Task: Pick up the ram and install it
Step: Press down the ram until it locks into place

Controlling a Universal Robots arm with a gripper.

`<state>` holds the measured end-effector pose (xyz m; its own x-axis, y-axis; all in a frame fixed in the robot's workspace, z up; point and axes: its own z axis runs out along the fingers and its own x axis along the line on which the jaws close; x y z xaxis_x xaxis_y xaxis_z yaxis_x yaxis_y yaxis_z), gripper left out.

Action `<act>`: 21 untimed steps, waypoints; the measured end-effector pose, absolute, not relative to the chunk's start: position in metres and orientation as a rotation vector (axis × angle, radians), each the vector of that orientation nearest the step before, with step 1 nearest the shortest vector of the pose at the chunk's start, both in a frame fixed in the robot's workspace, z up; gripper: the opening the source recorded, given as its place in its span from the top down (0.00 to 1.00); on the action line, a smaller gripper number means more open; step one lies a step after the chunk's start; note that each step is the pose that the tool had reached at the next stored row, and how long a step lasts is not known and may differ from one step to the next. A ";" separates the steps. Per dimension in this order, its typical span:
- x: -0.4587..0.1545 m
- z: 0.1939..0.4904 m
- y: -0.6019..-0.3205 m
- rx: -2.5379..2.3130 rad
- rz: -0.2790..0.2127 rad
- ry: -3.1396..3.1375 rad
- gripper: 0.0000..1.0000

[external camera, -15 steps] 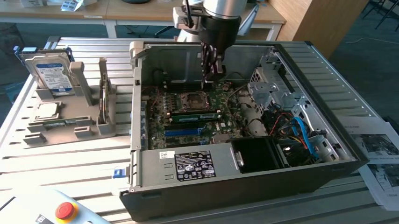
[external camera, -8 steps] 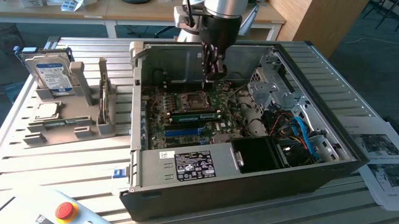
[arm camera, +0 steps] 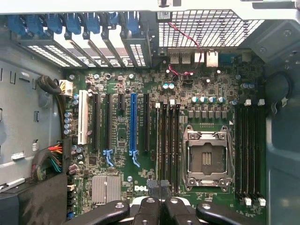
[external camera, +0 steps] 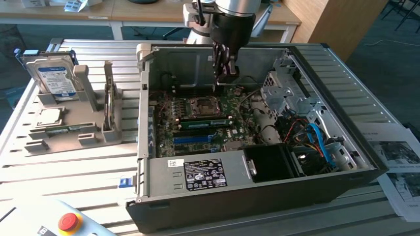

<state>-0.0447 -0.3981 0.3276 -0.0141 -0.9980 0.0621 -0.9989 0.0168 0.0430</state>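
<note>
Ram [external camera: 205, 120], in the exterior view, appears as a long green strip standing in a memory slot on the motherboard [external camera: 223, 105], just beside the empty processor socket [external camera: 200, 105] and inside the open computer case [external camera: 262, 191]. The gripper [external camera: 226, 73] hangs above the board toward the rear wall of the case, jaws together and nothing between them. Well apart, on the exterior view's left, the grey parts holder [external camera: 66, 135] carries the hard drive [external camera: 56, 78].

In the wrist view, the gripper [arm camera: 161, 204] shows its fingers pressed together, empty, lined up over the bank of slots next to the socket [arm camera: 206, 157]. The ram [arm camera: 161, 140] is probably the thin edge-on stick in the slot directly ahead of the fingertips, though seen end-on it is hard to separate from its slot.

Judging from this, nothing is being picked up and the stick sits in a slot; whether it is fully latched cannot be told.
</note>
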 end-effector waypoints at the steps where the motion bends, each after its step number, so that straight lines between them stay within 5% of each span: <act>1: -0.045 0.328 -0.398 2.152 0.020 -2.185 0.90; 21: -0.045 0.328 -0.398 2.019 0.013 -2.308 0.90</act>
<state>-0.0447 -0.3981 0.3275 -0.1316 -0.9893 0.0623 -0.9900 0.1344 0.0432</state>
